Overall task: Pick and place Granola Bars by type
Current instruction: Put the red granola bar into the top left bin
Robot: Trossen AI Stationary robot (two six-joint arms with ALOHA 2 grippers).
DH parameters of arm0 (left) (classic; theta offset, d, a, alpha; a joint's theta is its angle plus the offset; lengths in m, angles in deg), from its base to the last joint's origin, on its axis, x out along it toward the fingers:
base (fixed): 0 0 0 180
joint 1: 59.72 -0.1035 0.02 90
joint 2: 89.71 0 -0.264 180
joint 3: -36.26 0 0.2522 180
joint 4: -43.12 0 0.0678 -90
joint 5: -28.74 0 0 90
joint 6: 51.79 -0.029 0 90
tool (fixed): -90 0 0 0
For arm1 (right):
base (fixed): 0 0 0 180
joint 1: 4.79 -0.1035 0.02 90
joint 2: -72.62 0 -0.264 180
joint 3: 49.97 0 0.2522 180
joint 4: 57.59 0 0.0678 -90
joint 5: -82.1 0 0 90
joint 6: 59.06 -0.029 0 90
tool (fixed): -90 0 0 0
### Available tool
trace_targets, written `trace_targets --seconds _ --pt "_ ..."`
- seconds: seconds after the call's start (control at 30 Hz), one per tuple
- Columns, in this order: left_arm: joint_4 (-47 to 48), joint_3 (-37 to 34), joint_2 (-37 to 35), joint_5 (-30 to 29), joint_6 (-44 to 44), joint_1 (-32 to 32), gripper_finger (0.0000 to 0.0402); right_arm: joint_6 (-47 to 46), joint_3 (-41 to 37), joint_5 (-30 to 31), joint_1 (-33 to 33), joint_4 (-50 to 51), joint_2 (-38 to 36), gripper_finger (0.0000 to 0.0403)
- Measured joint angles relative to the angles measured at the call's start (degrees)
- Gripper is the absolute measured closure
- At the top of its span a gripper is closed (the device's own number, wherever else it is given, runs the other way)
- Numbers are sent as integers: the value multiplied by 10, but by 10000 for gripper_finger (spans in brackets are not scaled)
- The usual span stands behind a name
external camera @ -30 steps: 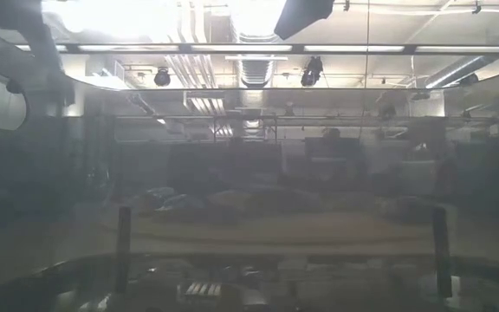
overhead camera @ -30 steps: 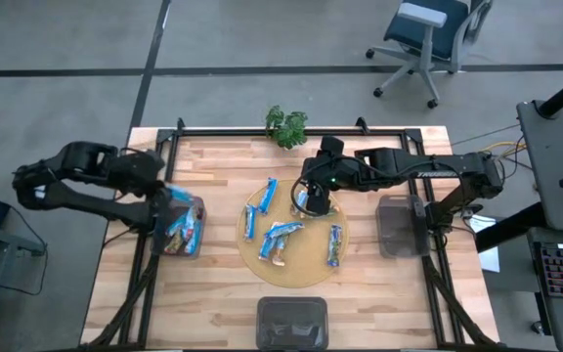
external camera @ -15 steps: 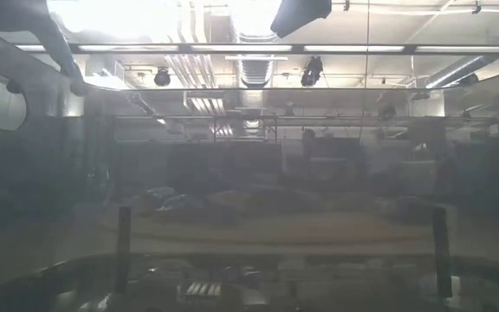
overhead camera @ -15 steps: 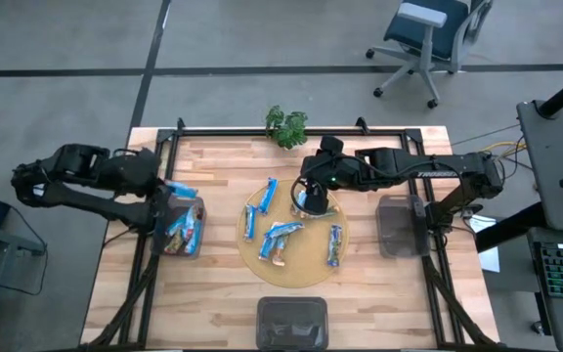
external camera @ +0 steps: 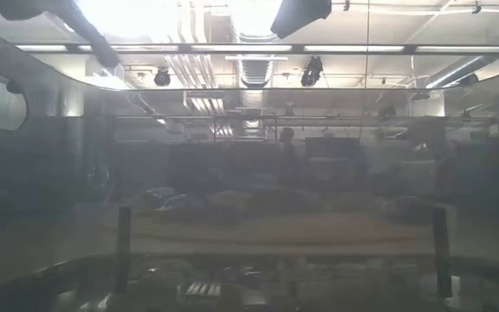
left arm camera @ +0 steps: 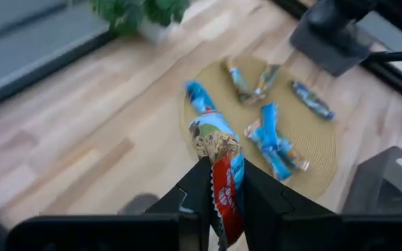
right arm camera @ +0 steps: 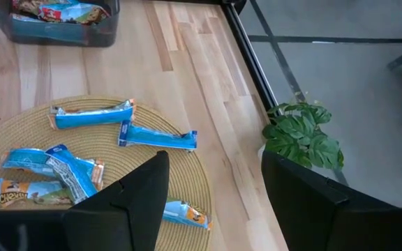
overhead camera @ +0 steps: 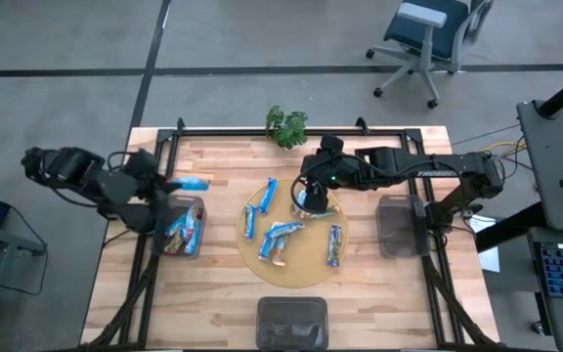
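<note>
1. Left gripper point(left arm camera: 222, 202) is pinched narrow on one granola bar point(left arm camera: 218, 157), holding it by its end just beside the grey bin point(overhead camera: 181, 226) at the left of the round mat point(overhead camera: 286, 256), on the bin's far side.
2. Held only at the tip, the bar sticks out long and could swing or slip free, landing on the table point(overhead camera: 223, 293) beside the bin rather than in it.
3. Right gripper point(overhead camera: 313, 200) hangs with its fingers half open and nothing between them, over the far edge of the mat, where the loose bars point(overhead camera: 280, 238) lie.
4. Those bars lie close, some overlapping, so a closing gripper could catch two at once or nudge a neighbour off the mat.
5. Wrong-type sorting is a risk: most wrappers look alike in blue.
6. Writing on one mat bar point(right arm camera: 9, 195) seems to read "Chewy"; no other label is legible.
</note>
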Motion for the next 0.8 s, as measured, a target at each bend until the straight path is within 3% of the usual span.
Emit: trace_targets --seconds 0.3,0.47,0.8 --pt "-84 0 -57 -68 -82 29 367 0 0 0 0 0 0 184" --pt "-198 0 -78 -69 -194 29 378 -3 0 -1 0 0 0 184" --pt "-265 -35 -93 -61 -266 29 376 -3 0 -2 0 -25 0 184"
